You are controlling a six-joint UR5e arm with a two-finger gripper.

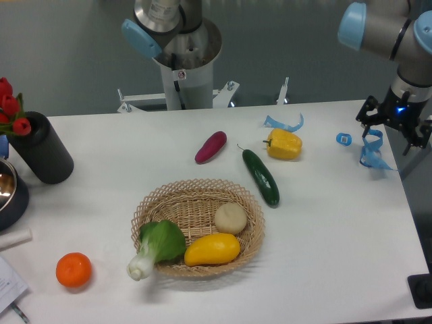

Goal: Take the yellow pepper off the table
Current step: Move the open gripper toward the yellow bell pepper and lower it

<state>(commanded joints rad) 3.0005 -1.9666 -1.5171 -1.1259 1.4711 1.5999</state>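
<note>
The yellow pepper (283, 144) is small, blocky and glossy, and lies on its side on the white table (324, 229), right of centre toward the back, with its dark stem pointing left. My gripper (397, 129) hangs at the table's far right edge, well to the right of the pepper and apart from it. Its dark fingers are spread open and hold nothing.
A green cucumber (261, 177) lies just left-front of the pepper, and a purple sweet potato (210, 147) farther left. A wicker basket (145, 209) holds bok choy, a beige round item and an oval yellow squash (212, 249). Blue tape scraps (373, 154) lie near the gripper. An orange (73, 269) and a black vase (42, 150) stand at the left.
</note>
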